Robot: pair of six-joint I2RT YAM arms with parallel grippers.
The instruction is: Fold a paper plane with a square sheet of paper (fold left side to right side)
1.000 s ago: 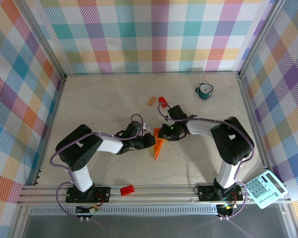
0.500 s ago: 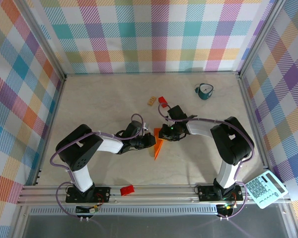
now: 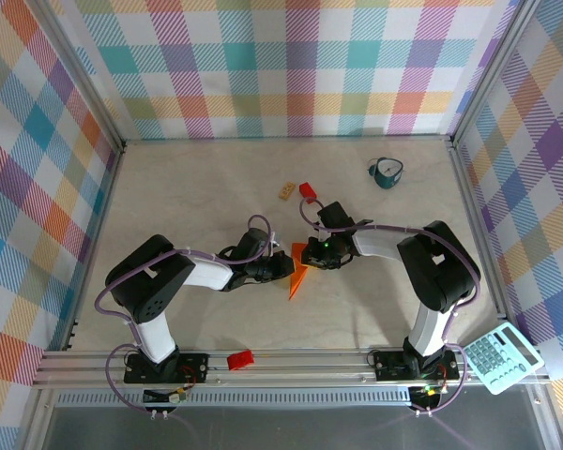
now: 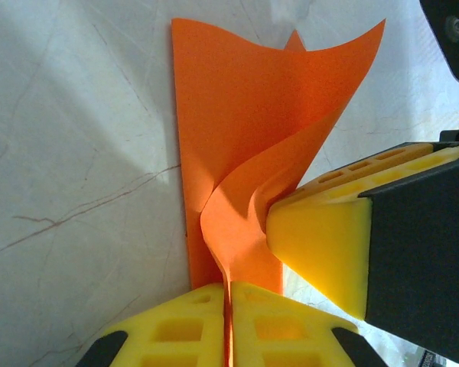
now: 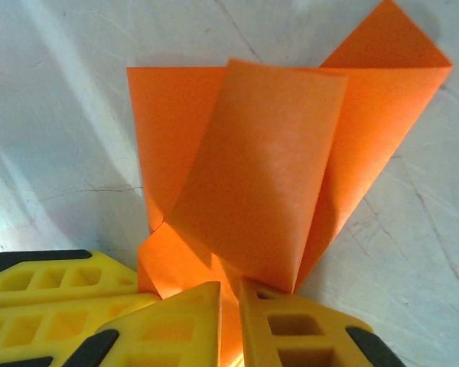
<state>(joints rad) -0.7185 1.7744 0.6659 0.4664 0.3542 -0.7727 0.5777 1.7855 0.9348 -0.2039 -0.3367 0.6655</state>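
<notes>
— Where does the square sheet of paper [image 3: 297, 279] lie?
— In the middle of the worktop [image 3: 197, 187], between the two arms. It is folded into a narrow orange wedge with its point toward the near edge

— What of the left gripper [image 3: 283, 267]?
— Its jaws are pressed together on the sheet's edge. In the left wrist view the paper rises from between them, one layer flat on the worktop and another curling upward

— And the right gripper [image 3: 311, 254]?
— It is at the paper too, with its jaws slightly open. The right wrist view shows a flap raised over the flat layer. The two grippers sit just beside each other, and a yellow finger of each shows in the other's wrist view

— Anything else about?
— A small red block [image 3: 307, 190] and a tan block [image 3: 285, 191] lie farther back, apart from the paper. A teal cup [image 3: 387, 172] stands at the far right, and a calculator [image 3: 500, 356] lies past the near right corner
</notes>
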